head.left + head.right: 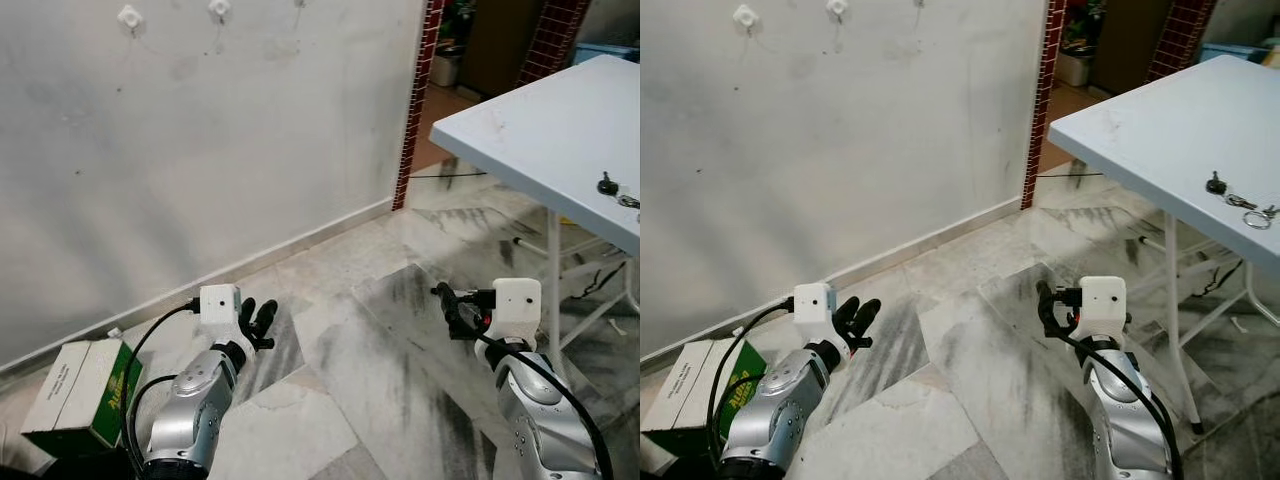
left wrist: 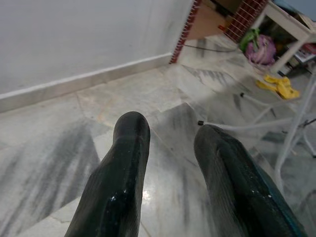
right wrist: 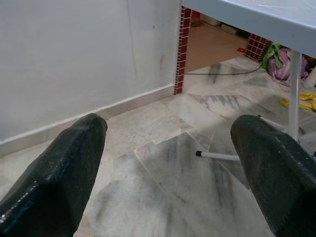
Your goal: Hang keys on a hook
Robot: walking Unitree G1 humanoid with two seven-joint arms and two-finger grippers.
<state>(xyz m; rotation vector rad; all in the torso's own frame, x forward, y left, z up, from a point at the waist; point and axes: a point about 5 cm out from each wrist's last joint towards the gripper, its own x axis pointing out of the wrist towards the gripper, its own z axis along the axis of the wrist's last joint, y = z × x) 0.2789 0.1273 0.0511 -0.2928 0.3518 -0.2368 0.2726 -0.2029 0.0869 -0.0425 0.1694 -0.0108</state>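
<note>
A bunch of keys [image 1: 1240,203] with a black head and a metal ring lies on the light blue table [image 1: 1140,120] at my right, near its front edge. White hooks [image 1: 130,16] are fixed high on the pale wall, a second hook [image 1: 219,8] beside the first. My left gripper [image 1: 255,320] hangs low over the marble floor, its fingers [image 2: 128,163] a little apart and empty. Low beside the table leg is my right gripper [image 1: 450,310], its fingers [image 3: 69,163] spread wide with nothing between them. Both grippers are far from the keys and the hooks.
A green and white cardboard box [image 1: 80,395] sits on the floor at my left by the wall. White table legs [image 1: 553,280] stand at my right. A red brick pillar [image 1: 420,100] ends the wall, with a doorway past it. Yellow cloth [image 2: 281,86] lies under the table.
</note>
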